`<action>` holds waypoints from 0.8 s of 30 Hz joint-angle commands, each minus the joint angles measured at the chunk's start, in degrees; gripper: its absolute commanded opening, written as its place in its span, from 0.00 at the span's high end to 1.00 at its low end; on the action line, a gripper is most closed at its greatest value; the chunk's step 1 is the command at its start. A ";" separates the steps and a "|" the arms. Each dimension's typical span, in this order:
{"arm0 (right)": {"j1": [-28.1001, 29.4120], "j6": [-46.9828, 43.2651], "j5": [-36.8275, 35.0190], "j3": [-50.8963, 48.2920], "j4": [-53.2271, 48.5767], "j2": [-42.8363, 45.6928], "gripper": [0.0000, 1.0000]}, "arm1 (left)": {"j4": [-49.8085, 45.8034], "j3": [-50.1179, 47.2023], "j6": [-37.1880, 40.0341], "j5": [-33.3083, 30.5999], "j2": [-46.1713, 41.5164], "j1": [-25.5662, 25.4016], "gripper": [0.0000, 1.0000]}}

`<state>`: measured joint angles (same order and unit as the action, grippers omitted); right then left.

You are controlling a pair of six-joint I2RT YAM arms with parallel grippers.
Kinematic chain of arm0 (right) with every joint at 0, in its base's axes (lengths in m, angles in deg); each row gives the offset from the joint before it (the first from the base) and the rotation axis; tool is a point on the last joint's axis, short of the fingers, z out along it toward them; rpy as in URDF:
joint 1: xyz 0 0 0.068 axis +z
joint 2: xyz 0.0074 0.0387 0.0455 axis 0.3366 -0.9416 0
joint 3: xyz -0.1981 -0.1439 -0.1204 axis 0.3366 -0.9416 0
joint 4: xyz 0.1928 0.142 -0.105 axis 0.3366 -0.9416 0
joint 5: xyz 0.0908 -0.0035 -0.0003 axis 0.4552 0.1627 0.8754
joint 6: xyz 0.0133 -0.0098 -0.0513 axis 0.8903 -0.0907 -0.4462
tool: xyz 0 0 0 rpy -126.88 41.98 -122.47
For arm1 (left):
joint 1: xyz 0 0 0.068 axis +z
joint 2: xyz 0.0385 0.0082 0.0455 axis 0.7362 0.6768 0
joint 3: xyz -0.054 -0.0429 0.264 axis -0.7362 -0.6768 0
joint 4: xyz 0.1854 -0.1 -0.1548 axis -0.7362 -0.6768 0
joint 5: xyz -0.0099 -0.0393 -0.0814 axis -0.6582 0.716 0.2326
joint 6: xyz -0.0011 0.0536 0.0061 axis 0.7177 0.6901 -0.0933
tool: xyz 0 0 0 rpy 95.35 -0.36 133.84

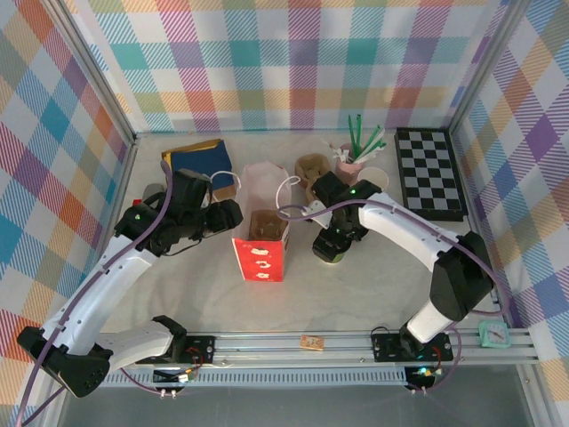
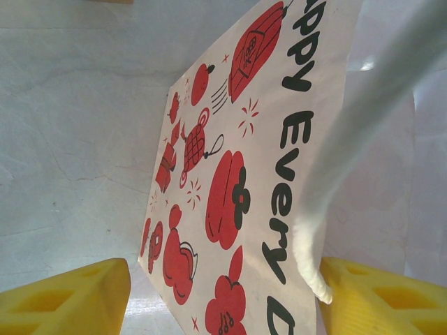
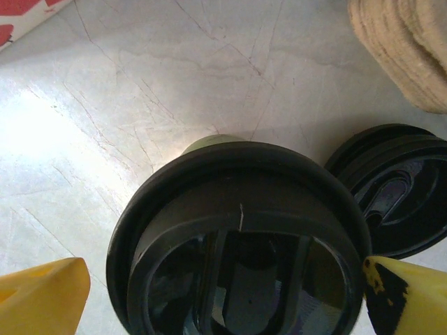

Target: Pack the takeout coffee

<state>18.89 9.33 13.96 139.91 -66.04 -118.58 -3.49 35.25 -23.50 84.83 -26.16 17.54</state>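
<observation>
The takeout coffee [image 3: 237, 230] is a cup under a round black lid [image 1: 327, 253], with a sliver of green wall showing below the rim. It stands on the table right of the bag. My right gripper [image 3: 223, 296] hangs open over it, a yellow finger [image 3: 42, 296] on each side of the lid. The white paper bag [image 1: 262, 236] with red print stands upright, its mouth open upward. My left gripper [image 1: 233, 216] is open at the bag's left side. The printed wall [image 2: 230, 195] and a white handle [image 2: 314, 237] lie between its yellow fingers [image 2: 66, 300].
A loose black lid [image 3: 398, 188] lies just right of the cup. Behind it are a beige pulp carrier [image 1: 311, 169] and a pink cup with green straws [image 1: 356, 156]. A checkerboard [image 1: 431, 173] lies at the back right and a blue-and-gold bag [image 1: 200, 160] at the back left.
</observation>
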 commanded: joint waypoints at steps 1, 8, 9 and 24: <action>-0.31 -0.62 1.46 1.47 -1.58 -0.92 0.01 | 0.07 0.56 -0.45 -0.98 -0.98 -0.02 0.30; -0.36 -0.54 2.42 0.29 -1.41 -1.32 0.01 | 0.36 0.57 -0.42 -0.98 -0.80 0.05 0.30; -0.34 -0.49 2.45 0.27 -1.41 -1.27 0.01 | 0.29 0.63 -0.45 -0.95 -0.80 -0.01 0.31; -0.34 -0.45 -0.85 0.33 -1.42 1.61 0.01 | 0.25 1.32 -0.36 -0.98 -0.46 0.00 0.31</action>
<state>18.89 9.36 13.63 140.59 -67.31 -118.21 -3.46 35.28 -23.50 84.35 -26.16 17.54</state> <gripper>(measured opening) 0.990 0.689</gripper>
